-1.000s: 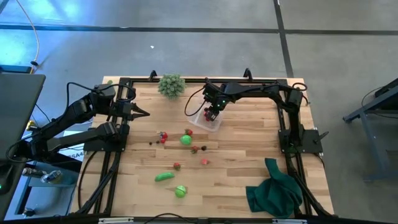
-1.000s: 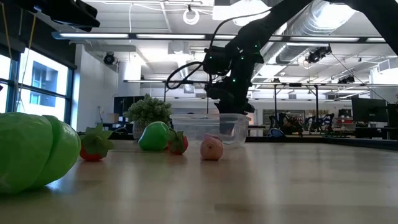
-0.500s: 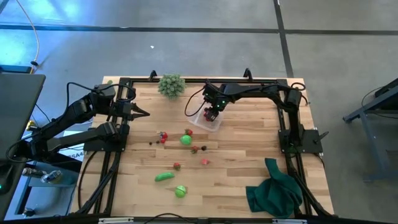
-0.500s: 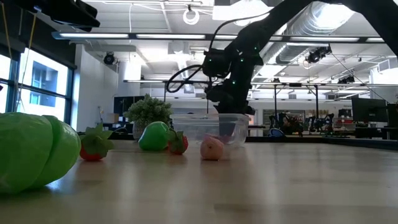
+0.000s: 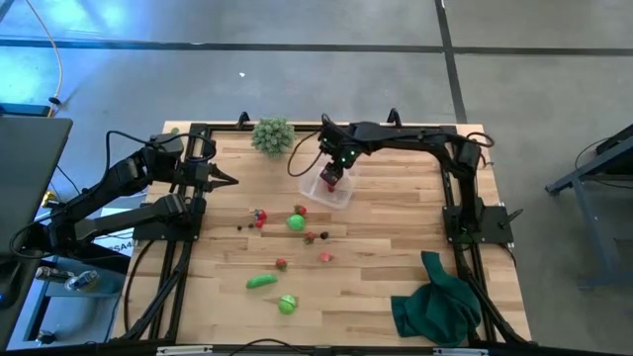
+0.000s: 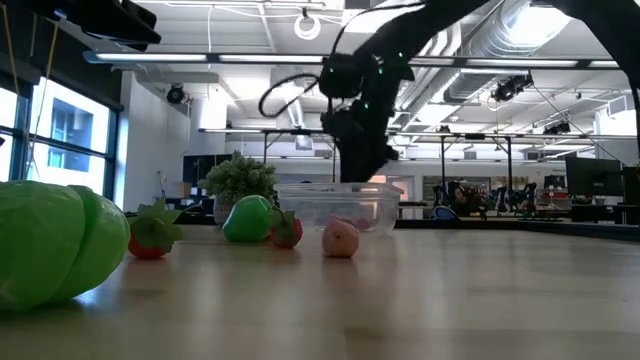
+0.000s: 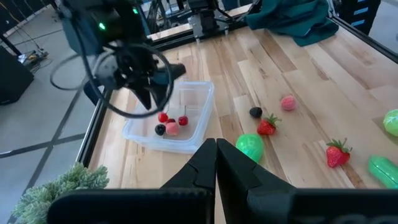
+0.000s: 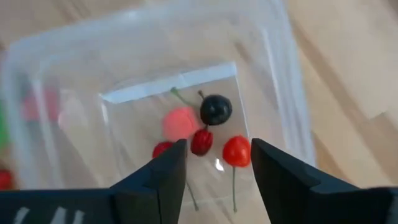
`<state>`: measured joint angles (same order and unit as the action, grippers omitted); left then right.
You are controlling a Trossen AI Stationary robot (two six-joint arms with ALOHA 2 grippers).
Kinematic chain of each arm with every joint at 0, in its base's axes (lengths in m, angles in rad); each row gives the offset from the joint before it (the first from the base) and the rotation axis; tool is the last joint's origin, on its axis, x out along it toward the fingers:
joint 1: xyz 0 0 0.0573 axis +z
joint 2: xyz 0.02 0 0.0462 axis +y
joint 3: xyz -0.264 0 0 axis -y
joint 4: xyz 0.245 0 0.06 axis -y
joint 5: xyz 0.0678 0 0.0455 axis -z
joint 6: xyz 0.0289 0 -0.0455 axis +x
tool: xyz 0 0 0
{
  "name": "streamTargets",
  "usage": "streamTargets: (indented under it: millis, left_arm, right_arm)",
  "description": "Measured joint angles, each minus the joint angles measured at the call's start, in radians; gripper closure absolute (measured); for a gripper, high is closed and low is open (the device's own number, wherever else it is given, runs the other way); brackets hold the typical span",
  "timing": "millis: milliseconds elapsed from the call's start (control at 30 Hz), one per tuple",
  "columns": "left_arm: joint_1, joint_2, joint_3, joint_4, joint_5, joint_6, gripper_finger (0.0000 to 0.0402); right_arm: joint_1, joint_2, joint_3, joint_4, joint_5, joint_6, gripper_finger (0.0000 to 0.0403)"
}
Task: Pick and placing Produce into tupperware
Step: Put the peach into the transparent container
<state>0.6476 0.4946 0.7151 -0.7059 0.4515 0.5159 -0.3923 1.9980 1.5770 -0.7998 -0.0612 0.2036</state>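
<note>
Wooden desk (image 5: 386, 247) framed by black rails, seen from above. Dark green cloth (image 5: 438, 300) crumpled at the near right corner. Left arm parked along the left edge, left gripper (image 5: 224, 180) pointing inward, fingers closed together to a point, holding nothing. Right arm reaching from the right edge across the far side, right gripper (image 5: 330, 178) hovering above the tupperware (image 5: 339, 195), fingers (image 8: 160, 177) apart and empty. Spiky pale-green ball (image 5: 272, 135) at the far edge, just left of the right gripper. Clear tupperware near the far middle of the desk, holding a dark cherry (image 8: 216, 109), a pink piece (image 8: 180, 122) and red cherries (image 8: 236, 150) clustered on its floor. Remaining produce scattered mid-desk, close to the container: a strawberry nearest it, green round piece (image 5: 296, 222) just beyond, green oblong piece (image 5: 261, 282) and a second green round piece (image 5: 287, 305) toward the near edge. Strawberry (image 5: 281, 264) and pink ball (image 5: 325, 257) between them. Small red berries (image 5: 260, 218) and a tiny dark berry (image 5: 240, 227) toward the left edge.
</note>
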Motion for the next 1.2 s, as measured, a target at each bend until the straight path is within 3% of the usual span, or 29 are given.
streamTargets:
  millis: [333, 600, 833, 1000, 1200]
  left_arm:
    - [0.0, 0.0, 0.0, 0.0, 0.0, 0.0, 0.0399]
    - [0.0, 0.0, 0.0, 0.0, 0.0, 0.0, 0.0399]
    - [0.0, 0.0, 0.0, 0.0, 0.0, 0.0, 0.0399]
    - [0.0, 0.0, 0.0, 0.0, 0.0, 0.0, 0.0399]
    - [0.0, 0.0, 0.0, 0.0, 0.0, 0.0, 0.0399]
  right_arm:
    - [0.081, -0.077, 0.274, -0.204, 0.018, -0.078, 0.0235]
    - [0.267, -0.279, 0.253, -0.223, 0.197, -0.081, 0.0235]
    - [0.465, -0.464, -0.028, -0.112, 0.21, 0.034, 0.0236]
    - [0.58, -0.525, -0.318, 0.14, 0.153, 0.157, 0.0236]
    - [0.655, -0.508, -0.541, 0.447, 0.092, 0.12, 0.0236]
